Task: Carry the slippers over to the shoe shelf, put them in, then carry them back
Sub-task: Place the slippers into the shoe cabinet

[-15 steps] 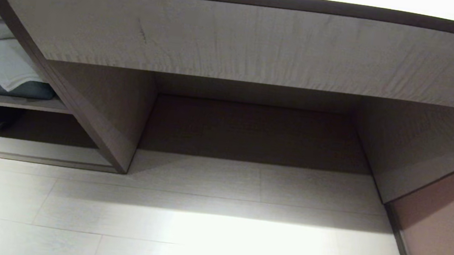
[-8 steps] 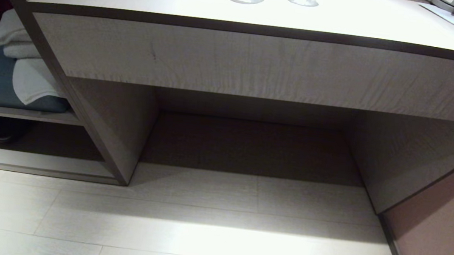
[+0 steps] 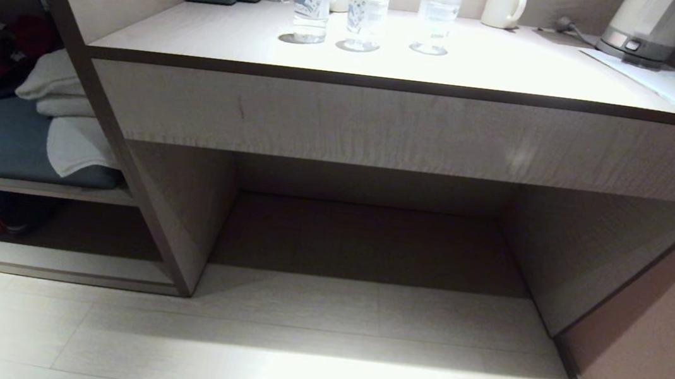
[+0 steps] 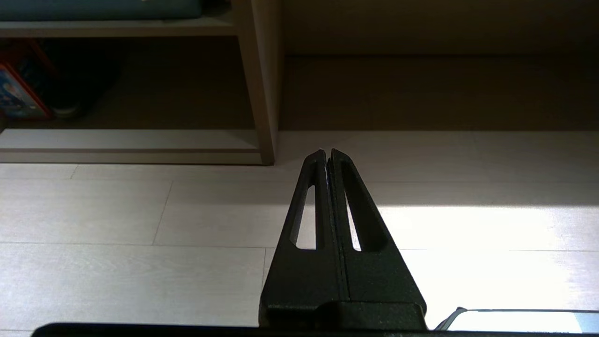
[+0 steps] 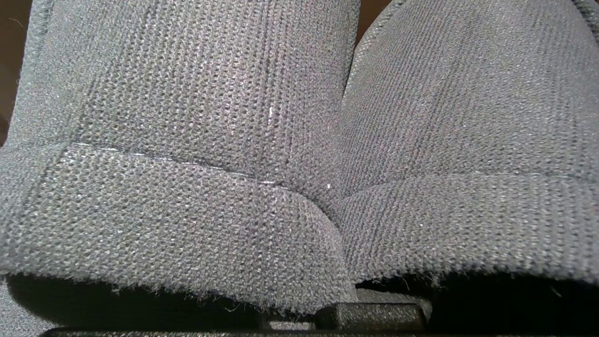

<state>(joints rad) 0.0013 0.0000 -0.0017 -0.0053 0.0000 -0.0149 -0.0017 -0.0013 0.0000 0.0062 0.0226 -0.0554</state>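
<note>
Right wrist view is filled by the slippers [image 5: 299,140], two dark knitted-fabric toes side by side and touching, pressed right up against the camera. The right gripper sits at the slippers' heel edges, its fingers hidden by the fabric; its jaws are drawn together, clamped on the pair. Only a bit of its black base shows under the hems.

The left gripper [image 4: 327,154] hangs above the pale floor [image 4: 117,210] with its two black fingers [image 4: 312,196] pressed together and holding nothing. Ahead of its tips stands the upright side panel of the desk [image 3: 383,125], and beyond that, to one side, the shoe shelf [image 4: 126,140], a low pale board with a dark back. A red box [image 4: 16,93] sits deep in it.

On the desk top stand four water bottles [image 3: 366,8], a white mug [image 3: 506,4] and a kettle [image 3: 642,27].
</note>
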